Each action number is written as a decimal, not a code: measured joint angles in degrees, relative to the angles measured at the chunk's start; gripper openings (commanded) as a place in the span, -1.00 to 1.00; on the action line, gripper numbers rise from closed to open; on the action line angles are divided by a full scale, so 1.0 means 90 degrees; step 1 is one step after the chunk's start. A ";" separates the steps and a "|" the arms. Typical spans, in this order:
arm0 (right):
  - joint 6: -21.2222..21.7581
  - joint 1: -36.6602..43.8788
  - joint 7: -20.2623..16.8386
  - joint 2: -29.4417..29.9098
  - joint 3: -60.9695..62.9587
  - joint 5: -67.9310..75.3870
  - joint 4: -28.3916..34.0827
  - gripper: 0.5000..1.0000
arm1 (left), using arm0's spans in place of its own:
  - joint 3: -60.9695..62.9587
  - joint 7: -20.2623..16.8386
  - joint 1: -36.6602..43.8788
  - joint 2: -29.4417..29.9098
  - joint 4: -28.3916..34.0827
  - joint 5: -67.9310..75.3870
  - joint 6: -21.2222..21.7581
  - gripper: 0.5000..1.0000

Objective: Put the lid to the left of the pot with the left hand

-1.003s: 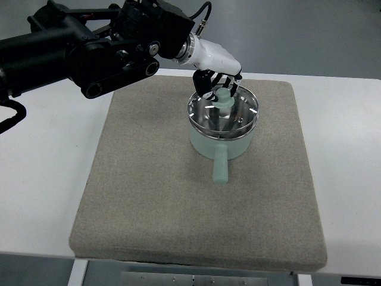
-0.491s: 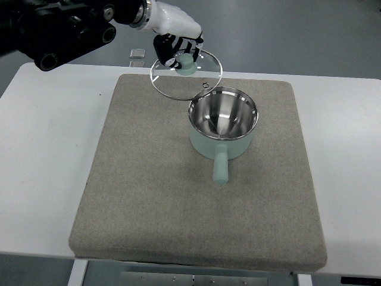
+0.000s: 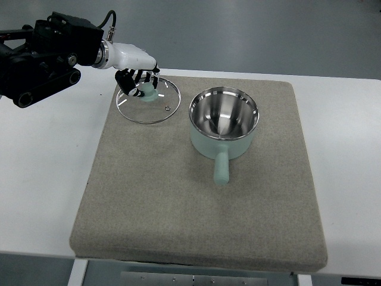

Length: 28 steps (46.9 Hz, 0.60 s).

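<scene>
Left robot hand (image 3: 138, 78) is holding the glass lid (image 3: 149, 100) just left of the pot (image 3: 223, 125).

Its dark fingers are pinching the lid's mint knob, with the lid sitting low over the grey mat (image 3: 155, 196) on the white desk (image 3: 41, 179), apart from the open pot; whether it is touching the mat cannot be told. The placing step looks nearly done: the next move is calling for settling the lid flat, then spreading the fingers and lifting clear.

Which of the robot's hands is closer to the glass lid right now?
Left. The left hand grips the knob of the glass lid, left of the pot. The right hand is not in view.
</scene>
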 measured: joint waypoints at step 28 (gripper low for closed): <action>0.0001 -0.0001 0.0000 0.0000 0.0000 0.0000 0.0000 0.69 | -0.0121 0.0010 0.0410 0.0114 0.0161 -0.1033 0.0716 0.98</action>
